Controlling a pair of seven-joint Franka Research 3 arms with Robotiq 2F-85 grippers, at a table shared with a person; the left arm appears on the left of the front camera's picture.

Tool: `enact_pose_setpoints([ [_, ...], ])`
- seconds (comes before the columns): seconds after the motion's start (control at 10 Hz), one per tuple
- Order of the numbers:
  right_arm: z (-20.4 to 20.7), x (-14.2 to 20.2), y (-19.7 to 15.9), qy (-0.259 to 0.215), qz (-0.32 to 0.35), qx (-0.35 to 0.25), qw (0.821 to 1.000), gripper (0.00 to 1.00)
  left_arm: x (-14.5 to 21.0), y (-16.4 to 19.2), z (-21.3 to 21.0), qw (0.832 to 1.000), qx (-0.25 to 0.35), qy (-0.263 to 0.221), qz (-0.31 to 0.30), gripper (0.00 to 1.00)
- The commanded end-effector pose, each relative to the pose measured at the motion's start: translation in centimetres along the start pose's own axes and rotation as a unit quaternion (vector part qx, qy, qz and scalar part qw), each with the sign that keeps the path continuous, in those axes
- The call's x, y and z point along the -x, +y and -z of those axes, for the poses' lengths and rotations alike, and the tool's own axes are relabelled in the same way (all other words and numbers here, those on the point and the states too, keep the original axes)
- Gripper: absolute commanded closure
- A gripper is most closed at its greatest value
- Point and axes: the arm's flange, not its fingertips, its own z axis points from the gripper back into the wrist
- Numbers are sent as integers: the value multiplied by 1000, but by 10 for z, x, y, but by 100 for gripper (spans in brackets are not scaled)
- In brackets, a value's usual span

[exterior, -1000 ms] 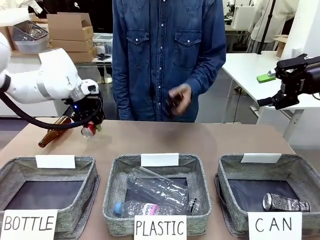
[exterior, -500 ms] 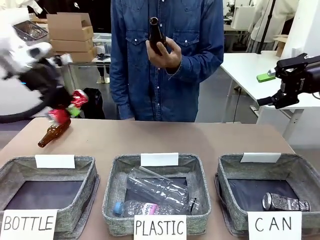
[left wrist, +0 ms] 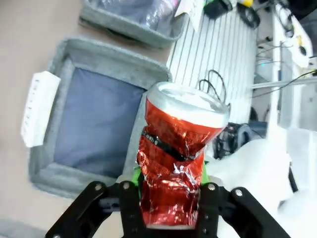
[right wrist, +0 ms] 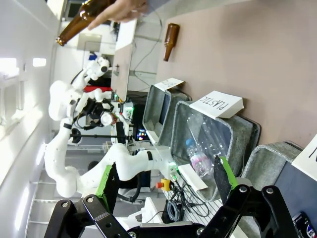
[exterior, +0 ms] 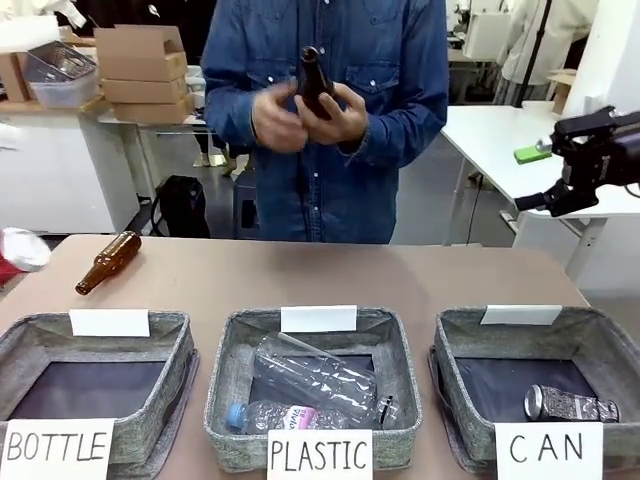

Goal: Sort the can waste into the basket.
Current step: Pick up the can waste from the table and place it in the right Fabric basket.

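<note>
A silver-grey can (exterior: 572, 405) lies on its side in the CAN basket (exterior: 452, 350), just behind the white sign (exterior: 548, 452). Well left of that basket, past the PLASTIC basket (exterior: 228, 385), the left gripper (left wrist: 171, 198) pinches the dented red can (left wrist: 173, 163) upright, with an empty grey basket (left wrist: 114, 54) beyond it. The red can's end is a white blur at the table's edge. Behind the CAN basket, bare tabletop (exterior: 400, 275) runs open to a brown bottle (exterior: 108, 262) lying far left. Above the basket's far right corner hangs the right gripper (right wrist: 166, 171), fingers spread wide. Farther off, a person's hands (exterior: 285, 115) hold a second bottle (exterior: 312, 75), its base hidden.
</note>
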Motion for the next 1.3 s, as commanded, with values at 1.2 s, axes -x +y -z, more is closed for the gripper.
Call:
enact_pose_setpoints([
  [1.2, -3, -1, -1, 4, -9, -2, 1000, 0, 62, -69, -70, 985, -43, 119, 115, 77],
])
